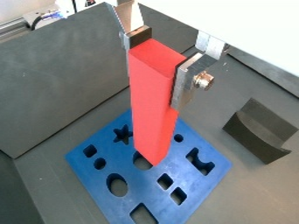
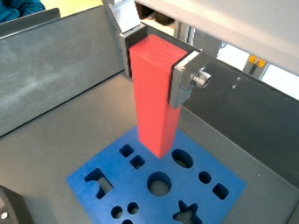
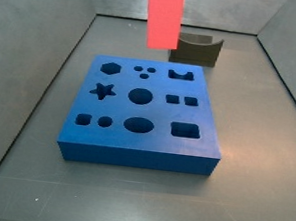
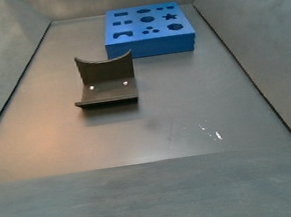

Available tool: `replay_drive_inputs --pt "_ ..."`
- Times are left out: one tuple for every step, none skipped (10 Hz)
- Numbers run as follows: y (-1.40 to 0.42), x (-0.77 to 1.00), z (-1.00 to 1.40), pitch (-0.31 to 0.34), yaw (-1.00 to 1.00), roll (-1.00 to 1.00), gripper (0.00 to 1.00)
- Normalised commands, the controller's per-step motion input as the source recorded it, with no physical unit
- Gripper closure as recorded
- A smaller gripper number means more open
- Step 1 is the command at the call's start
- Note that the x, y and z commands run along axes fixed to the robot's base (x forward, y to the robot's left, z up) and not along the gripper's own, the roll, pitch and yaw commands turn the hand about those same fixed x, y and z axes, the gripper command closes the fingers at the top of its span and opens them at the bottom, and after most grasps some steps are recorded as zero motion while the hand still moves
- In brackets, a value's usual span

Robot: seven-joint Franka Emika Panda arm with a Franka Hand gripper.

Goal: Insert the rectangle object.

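Observation:
My gripper (image 1: 162, 63) is shut on the top end of the rectangle object (image 1: 152, 114), a tall, smooth red-salmon bar. The bar hangs upright between the silver fingers (image 1: 187, 83) in both wrist views, and the gripper (image 2: 158, 66) holds it the same way there. The blue board (image 1: 117, 188) with shaped holes lies under it; the bar's lower end hovers above the board. In a side view the bar (image 3: 165, 16) hangs over the board's (image 3: 140, 147) far part, with the gripper out of frame. A rounded rectangular hole (image 3: 186, 130) is near the board's front right corner.
The dark grey fixture (image 3: 195, 50), a curved bracket on a base plate, stands just beyond the board; it also shows in a wrist view (image 1: 260, 129) and a side view (image 4: 105, 81). The board (image 4: 149, 29) sits on the grey walled floor (image 4: 178, 126).

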Motion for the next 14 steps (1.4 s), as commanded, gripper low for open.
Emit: replay_drive_inputs --pt "-0.35 0.70 -0.33 -0.044 0.00 0.00 1.00" --pt "-0.57 0.91 -0.33 0.000 0.00 0.04 1.00" --pt "-0.57 0.93 -0.36 0.000 0.00 0.06 1.00" --pt "-0.50 0.92 -0.44 0.031 0.00 0.17 1.00" --pt "-0.33 0.82 -0.38 0.170 0.00 0.37 1.00" --pt "-0.25 0.65 -0.08 0.261 0.00 0.50 1.00" --pt "-0.25 0.58 -0.02 0.299 0.00 0.50 1.00" --pt "-0.23 0.65 -0.08 0.277 0.00 0.47 1.00" --pt "-0.25 0.85 -0.44 0.159 -0.02 0.19 1.00" --pt "-0.21 0.89 -0.57 0.144 0.00 0.07 1.00" --pt "-0.19 0.92 -0.61 0.103 -0.02 0.06 1.00" --pt "-0.15 0.91 -0.56 0.069 -0.07 0.09 1.00" --pt "-0.09 0.75 -0.53 0.023 -0.04 0.07 1.00" --pt "-0.08 0.58 -0.48 0.000 -0.02 0.07 1.00"
